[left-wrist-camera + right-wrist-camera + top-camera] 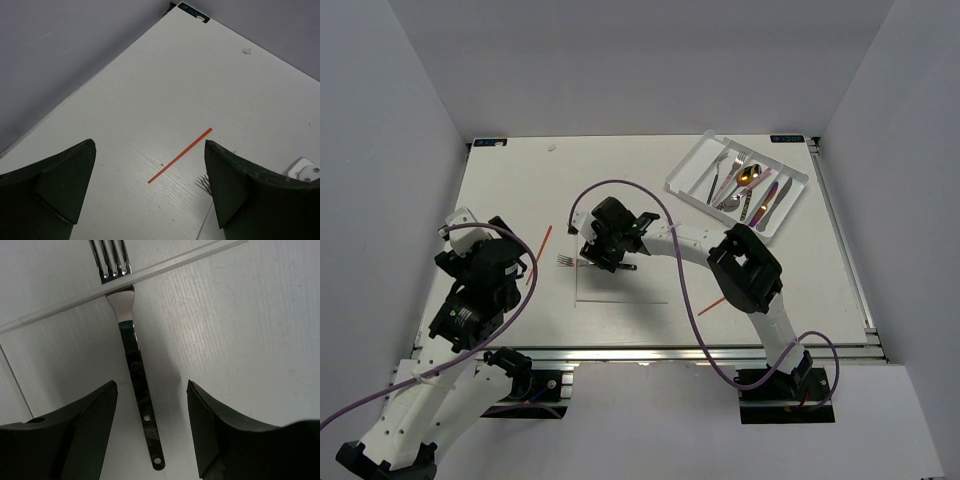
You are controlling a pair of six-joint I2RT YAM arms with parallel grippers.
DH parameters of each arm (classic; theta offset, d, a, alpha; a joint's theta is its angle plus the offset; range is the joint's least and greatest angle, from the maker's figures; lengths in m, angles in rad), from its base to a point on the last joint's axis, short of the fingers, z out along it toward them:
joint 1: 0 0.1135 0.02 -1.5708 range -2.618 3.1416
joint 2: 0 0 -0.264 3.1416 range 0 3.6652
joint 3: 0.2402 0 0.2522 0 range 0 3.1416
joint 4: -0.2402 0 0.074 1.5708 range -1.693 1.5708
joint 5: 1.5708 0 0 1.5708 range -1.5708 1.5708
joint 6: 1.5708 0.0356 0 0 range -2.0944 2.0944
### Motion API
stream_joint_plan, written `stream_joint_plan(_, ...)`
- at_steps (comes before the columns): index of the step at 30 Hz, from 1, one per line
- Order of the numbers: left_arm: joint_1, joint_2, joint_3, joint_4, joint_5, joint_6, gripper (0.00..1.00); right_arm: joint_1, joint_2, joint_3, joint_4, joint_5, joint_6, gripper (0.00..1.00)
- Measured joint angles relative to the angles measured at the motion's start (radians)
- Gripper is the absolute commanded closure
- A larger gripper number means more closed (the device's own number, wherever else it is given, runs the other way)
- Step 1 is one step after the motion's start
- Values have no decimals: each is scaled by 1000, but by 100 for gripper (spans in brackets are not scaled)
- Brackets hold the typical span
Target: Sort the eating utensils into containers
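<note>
Left of the counter's (650, 190) middle, the right hand (152, 385) hovered low over one silver fork (135, 365). Its jaws were spread and grasping nothing, one on each side of the handle, seemingly so that closing would pinch it across its width. One pale stick (165, 266), probably a chopstick, lay across the fork's neck and might shift on lifting. The left hand (150, 145) hung released and empty above one red chopstick (180, 156) toward the left edge, apparently waiting. A second red chopstick (712, 305) lay toward the near edge. In the far right corner, one white tray (686, 162) held utensils (748, 190), too crowded to count surely.
</note>
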Motion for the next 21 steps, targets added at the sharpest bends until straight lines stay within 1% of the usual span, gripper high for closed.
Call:
stream_joint_plan(7, 0, 23, 0, 2, 24, 8, 2, 6, 56, 24, -45, -15, -43, 40)
stream_joint_plan(10, 0, 23, 0, 4, 36, 11, 2, 4, 67, 37, -50, -14, -56, 63)
stream_joint_plan(11, 0, 23, 0, 6, 39, 13, 2, 4, 69, 41, -51, -10, -55, 75)
stream_joint_plan(12, 0, 23, 0, 8, 41, 14, 2, 4, 71, 44, -51, -3, -55, 78)
stream_joint_plan(13, 0, 23, 0, 9, 44, 15, 2, 4, 72, 44, -51, 13, -60, 84)
stream_joint_plan(19, 0, 23, 0, 9, 58, 20, 2, 10, 68, 42, -55, 121, -84, 100)
stream_joint_plan(21, 0, 23, 0, 9, 61, 20, 2, 11, 63, 41, -70, 182, -97, 100)
